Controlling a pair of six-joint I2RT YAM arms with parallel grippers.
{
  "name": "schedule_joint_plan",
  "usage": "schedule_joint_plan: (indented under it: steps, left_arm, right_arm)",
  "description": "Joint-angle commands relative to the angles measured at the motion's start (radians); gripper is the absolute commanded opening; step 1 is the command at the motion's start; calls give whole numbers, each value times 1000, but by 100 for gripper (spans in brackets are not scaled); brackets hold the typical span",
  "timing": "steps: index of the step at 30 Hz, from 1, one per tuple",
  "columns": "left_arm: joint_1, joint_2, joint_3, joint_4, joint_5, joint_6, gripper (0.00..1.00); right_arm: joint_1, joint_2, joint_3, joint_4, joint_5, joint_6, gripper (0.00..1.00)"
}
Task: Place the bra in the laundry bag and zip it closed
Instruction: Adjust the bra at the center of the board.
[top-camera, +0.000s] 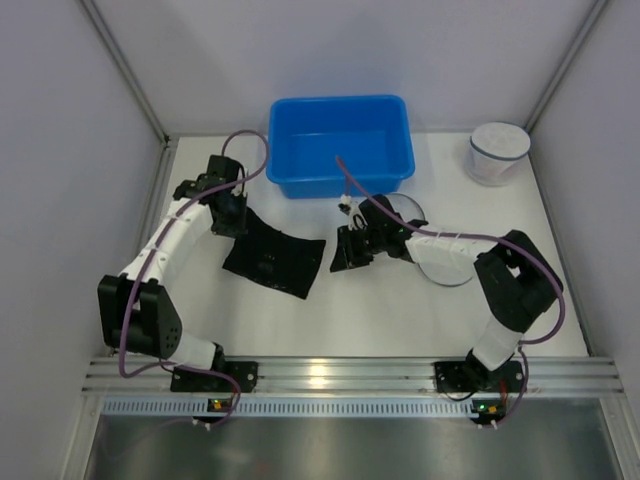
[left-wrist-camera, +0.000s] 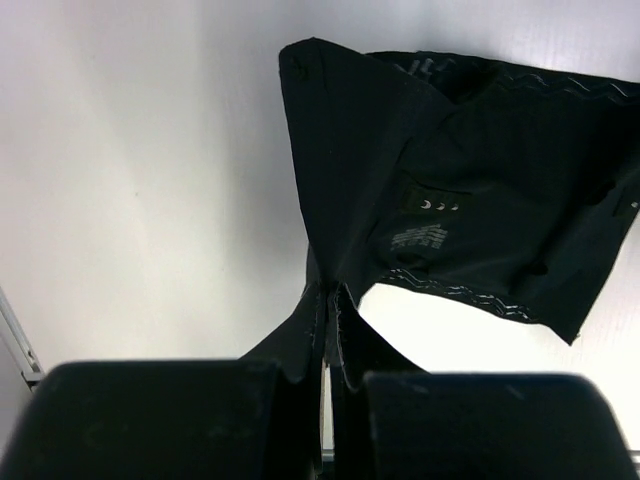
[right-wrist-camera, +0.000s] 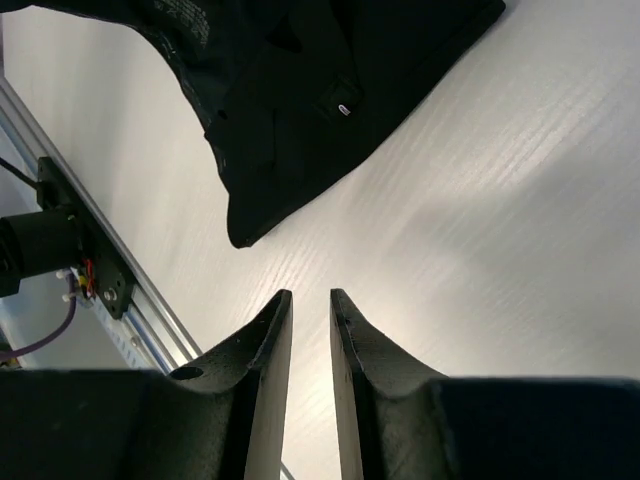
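Note:
The black bra (top-camera: 275, 260) lies spread on the white table, left of centre. My left gripper (top-camera: 235, 225) is at its far left corner, shut on a fold of the fabric. In the left wrist view the bra (left-wrist-camera: 480, 180) hangs out from the pinched jaws of the left gripper (left-wrist-camera: 330, 300). My right gripper (top-camera: 345, 255) hovers just right of the bra, its fingers a narrow gap apart with nothing between them. The right wrist view shows the right gripper (right-wrist-camera: 310, 300) over bare table, the bra (right-wrist-camera: 300, 90) ahead of it. What looks like the laundry bag (top-camera: 498, 152), white and round, stands at the back right.
A blue plastic bin (top-camera: 300, 140) stands at the back centre. A pale translucent round thing (top-camera: 445, 272) lies under my right forearm. Grey walls close in both sides. The metal rail (right-wrist-camera: 90, 270) runs along the near edge.

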Motion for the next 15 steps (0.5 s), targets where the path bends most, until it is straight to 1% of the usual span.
schedule_joint_plan:
  steps: [1,3,9,13,15]
  left_arm:
    - [-52,25,46,-10,-31,-6,0]
    - [-98,50,47,-9,-28,-17,0]
    - [-168,127,72,-7,-46,-72,0]
    - [-198,177,101,-7,-5,-123,0]
    - [-204,184,107,-4,46,-141,0]
  right_arm:
    - [-4,27,-8,92,-50,30,22]
    - [-3,55,-6,120,-53,44,21]
    - [10,130,14,182,-31,83,18]
    - [17,162,12,225,-27,108,16]
    - [25,171,14,243,-19,114,15]
